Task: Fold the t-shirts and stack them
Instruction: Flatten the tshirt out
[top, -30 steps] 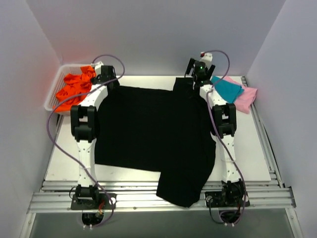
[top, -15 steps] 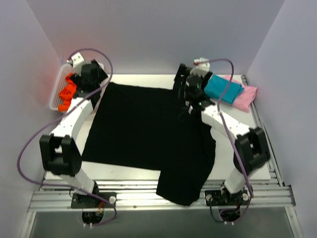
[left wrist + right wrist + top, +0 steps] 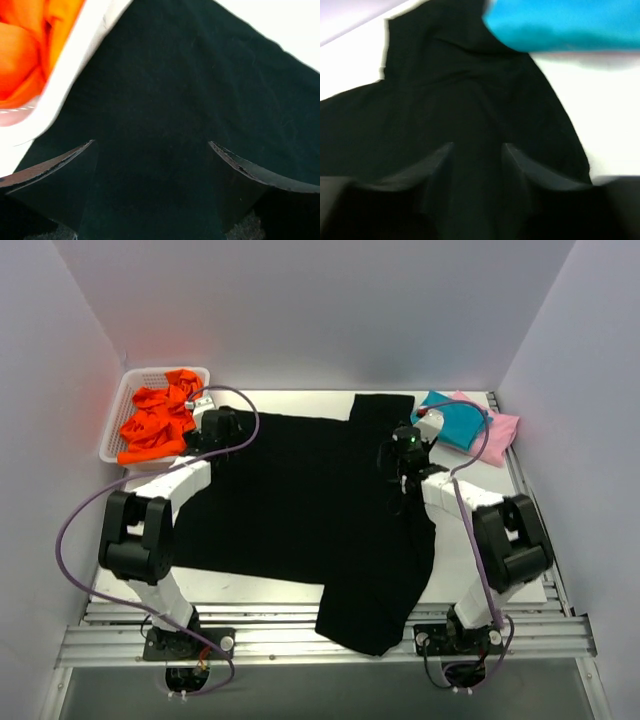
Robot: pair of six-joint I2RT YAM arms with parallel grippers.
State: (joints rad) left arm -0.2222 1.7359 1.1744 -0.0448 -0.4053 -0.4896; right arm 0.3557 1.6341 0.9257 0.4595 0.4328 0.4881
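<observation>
A large black t-shirt [image 3: 300,500] lies spread over the table, with its near corner hanging off the front edge. My left gripper [image 3: 220,428] is low over the shirt's far left corner. In the left wrist view this gripper [image 3: 150,152] stands wide open, with only black cloth [image 3: 200,85] under it. My right gripper [image 3: 402,447] is down on the shirt beside its far right sleeve. The right gripper's [image 3: 477,149] jaws are half narrowed around black cloth [image 3: 445,90], still with a gap between them. A folded teal t-shirt [image 3: 455,420] lies on a pink t-shirt [image 3: 500,435] at the far right.
A white basket [image 3: 112,430] holding crumpled orange cloth [image 3: 155,420] stands at the far left corner, close to my left gripper. Its rim [image 3: 75,60] shows in the left wrist view. Walls close in the table on three sides.
My left gripper swung right from above the basket and dropped to the shirt's corner. My right gripper sank onto the shirt and its jaws narrowed from wide open.
</observation>
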